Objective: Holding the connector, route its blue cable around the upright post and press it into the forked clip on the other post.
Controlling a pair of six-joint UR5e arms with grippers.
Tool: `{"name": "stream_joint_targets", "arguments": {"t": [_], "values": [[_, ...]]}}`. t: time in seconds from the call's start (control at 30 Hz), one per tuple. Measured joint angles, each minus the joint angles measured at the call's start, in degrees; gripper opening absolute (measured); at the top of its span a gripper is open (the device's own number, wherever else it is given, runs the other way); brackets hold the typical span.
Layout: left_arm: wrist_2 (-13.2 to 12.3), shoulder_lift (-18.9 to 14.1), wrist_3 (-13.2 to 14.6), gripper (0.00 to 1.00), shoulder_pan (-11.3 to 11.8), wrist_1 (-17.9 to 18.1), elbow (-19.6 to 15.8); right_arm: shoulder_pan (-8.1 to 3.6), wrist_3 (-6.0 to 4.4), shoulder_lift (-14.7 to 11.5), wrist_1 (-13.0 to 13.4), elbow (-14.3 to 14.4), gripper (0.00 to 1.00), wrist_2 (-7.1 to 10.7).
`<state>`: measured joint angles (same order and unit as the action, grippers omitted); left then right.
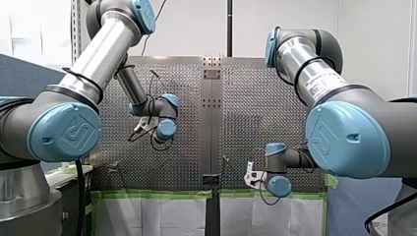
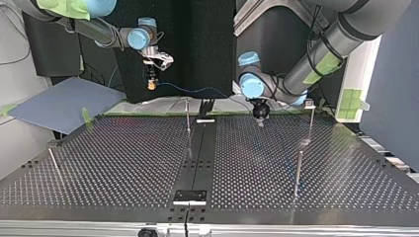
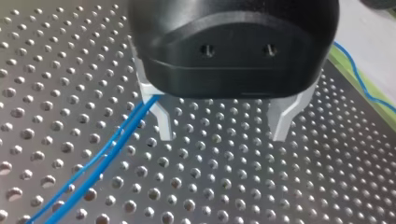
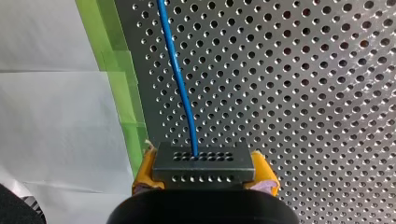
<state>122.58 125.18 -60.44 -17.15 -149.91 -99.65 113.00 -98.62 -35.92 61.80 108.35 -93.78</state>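
At perforated table's (image 4: 303, 93) green-taped edge (image 4: 126, 70), right gripper (image 4: 204, 171) clamping connector (image 4: 204, 161), blue cable (image 4: 180, 84).

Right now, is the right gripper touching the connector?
Touching. The right wrist view shows the connector clamped in my right gripper, with the yellow pads pressed against both of its sides and no gap.
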Motion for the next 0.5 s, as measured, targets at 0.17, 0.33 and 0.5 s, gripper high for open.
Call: {"name": "stream_joint_targets", "arguments": {"t": [0.17, 0.33, 0.5], "values": [[-1.16, 0.05, -1.46, 1.0, 0.08, 0.37, 0.0, 0.02, -0.01, 0.0, 0.0, -0.01, 0.0, 0.01], [-1.87, 1.07, -2.4, 1.0, 0.01, 0.04, 0.69, 0.05, -0.13, 0.0, 0.0, -0.01, 0.0, 0.13], [-2.23, 3.51, -2.8, 1.0, -0.19, 0.07, 1.32, 0.05, -0.25, 0.0, -0.12, -0.01, 0.0, 0.16]]}}
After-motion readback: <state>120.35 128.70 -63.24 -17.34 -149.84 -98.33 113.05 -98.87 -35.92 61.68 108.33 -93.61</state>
